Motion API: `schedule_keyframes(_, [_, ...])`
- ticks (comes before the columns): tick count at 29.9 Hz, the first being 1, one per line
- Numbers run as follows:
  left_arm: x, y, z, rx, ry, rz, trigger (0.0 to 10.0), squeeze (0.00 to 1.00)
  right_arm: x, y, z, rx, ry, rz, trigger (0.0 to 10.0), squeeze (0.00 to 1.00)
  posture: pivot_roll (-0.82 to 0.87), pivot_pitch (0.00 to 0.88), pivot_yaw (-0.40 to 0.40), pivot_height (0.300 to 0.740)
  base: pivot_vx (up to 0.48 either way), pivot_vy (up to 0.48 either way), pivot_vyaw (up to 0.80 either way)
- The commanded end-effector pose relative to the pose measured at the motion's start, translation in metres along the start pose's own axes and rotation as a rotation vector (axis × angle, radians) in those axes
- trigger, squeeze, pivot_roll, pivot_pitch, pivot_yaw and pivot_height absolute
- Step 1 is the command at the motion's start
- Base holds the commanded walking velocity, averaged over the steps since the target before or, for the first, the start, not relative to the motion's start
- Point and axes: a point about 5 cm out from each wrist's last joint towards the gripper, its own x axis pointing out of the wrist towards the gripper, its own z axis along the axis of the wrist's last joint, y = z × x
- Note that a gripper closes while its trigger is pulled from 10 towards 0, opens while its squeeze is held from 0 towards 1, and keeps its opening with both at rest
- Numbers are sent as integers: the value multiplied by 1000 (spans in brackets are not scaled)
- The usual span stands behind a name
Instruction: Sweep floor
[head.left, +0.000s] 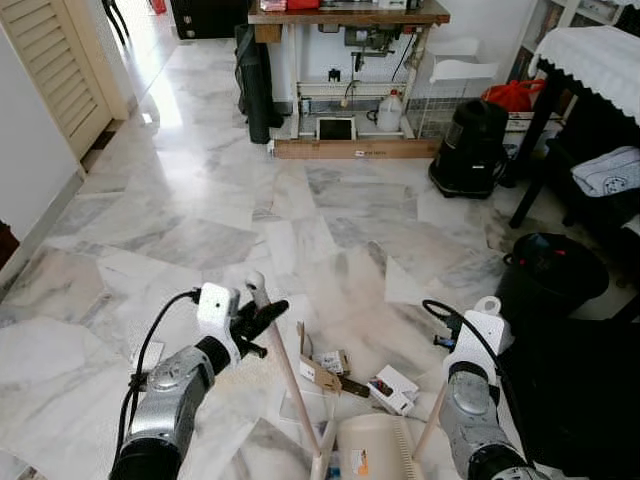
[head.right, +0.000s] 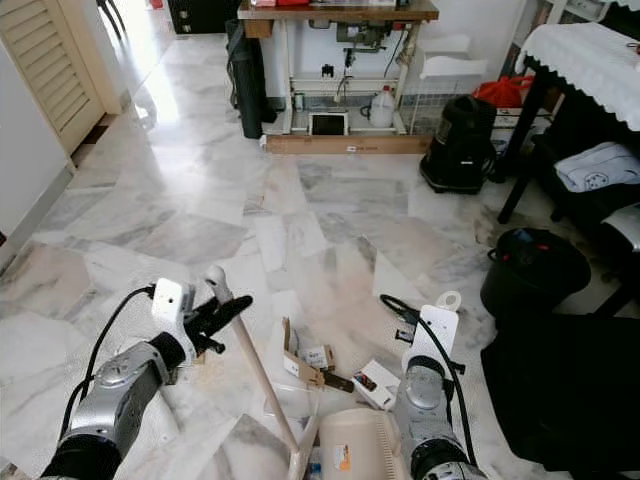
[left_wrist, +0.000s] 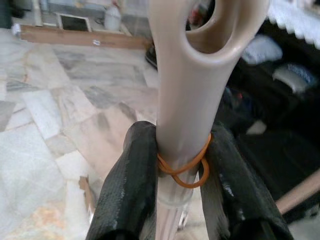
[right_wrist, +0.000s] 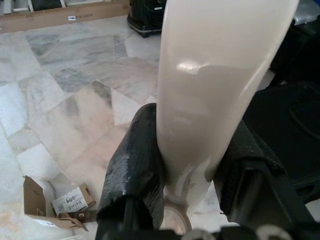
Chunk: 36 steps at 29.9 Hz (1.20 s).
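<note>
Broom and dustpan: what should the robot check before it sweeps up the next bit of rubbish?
1. Left gripper shut on the broom handle: ok.
2. Right gripper shut on the dustpan handle: ok.
3. Dustpan resting near the rubbish: ok.
4. Torn cardboard box and small white box on the floor, not yet in the pan: not ok.
5. Broom head touching the floor: cannot tell, it is out of frame.
6. Black bin close at the right for emptying: ok.

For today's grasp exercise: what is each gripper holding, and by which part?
The left gripper clamps the broom handle just below its hanging-hole top. The right gripper grips the dustpan handle near its upper end.
</note>
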Motion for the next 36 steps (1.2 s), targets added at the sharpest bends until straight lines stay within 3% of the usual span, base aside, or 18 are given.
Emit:
schedule_keyframes(1, [6,-1,14,-47,-74,8,10000,0,-1,-4,-10,0,67,-14,10000,0,58,0,2,740,0,0,0])
schedule_keyframes(7, [9,1,20,-155,-134,66,10000,0,0,-4,-8,28,74,-17,10000,0,57,0,3,740,0,0,0])
schedule_keyframes(11, [8,4,24,-146,-160,98,10000,0,0,-4,-9,30,81,-17,10000,0,58,0,3,740,0,0,0])
schedule_keyframes(13, [5,9,33,-95,-208,141,10000,0,0,-5,-10,30,86,-16,10000,0,59,0,3,740,0,0,0])
schedule_keyframes(16, [1,11,47,45,-253,184,10000,0,-1,-5,-11,29,91,-15,10000,0,60,0,4,740,0,0,0])
schedule_keyframes(18, [-6,16,60,215,-278,258,10000,0,-1,-5,-12,28,92,-15,10000,0,58,0,5,740,0,0,0])
schedule_keyframes(19, [-6,16,60,215,-278,258,10000,0,-1,-5,-12,28,92,-15,10000,0,58,0,5,740,0,0,0])
schedule_keyframes(20, [-11,21,65,309,-277,300,10000,0,-1,-5,-12,28,93,-15,10000,0,58,0,6,740,0,0,0])
schedule_keyframes(21, [-14,25,69,407,-265,325,10000,0,-1,-6,-12,27,94,-15,10000,0,59,0,6,740,0,0,0])
schedule_keyframes(24, [-19,31,66,592,-173,325,10000,0,-1,-5,-13,26,96,-14,10000,0,60,0,8,740,0,0,0])
schedule_keyframes(26, [-20,33,60,634,-120,303,10000,0,-1,-5,-13,25,96,-13,10000,0,60,0,8,740,0,0,0])
schedule_keyframes(27, [-21,36,45,620,-26,288,10000,0,-1,-5,-13,24,97,-12,10000,0,61,0,8,740,0,0,0])
schedule_keyframes(30, [-25,35,19,580,105,220,10000,0,-2,-5,-14,22,99,-10,10000,0,59,0,5,740,0,0,0])
schedule_keyframes(34, [-19,26,8,487,112,186,10000,0,-1,-6,-13,23,99,-13,10000,0,57,0,5,740,0,0,0])
schedule_keyframes(36, [-13,18,5,394,96,160,10000,0,-1,-7,-13,23,100,-19,10000,0,57,0,4,740,0,0,0])
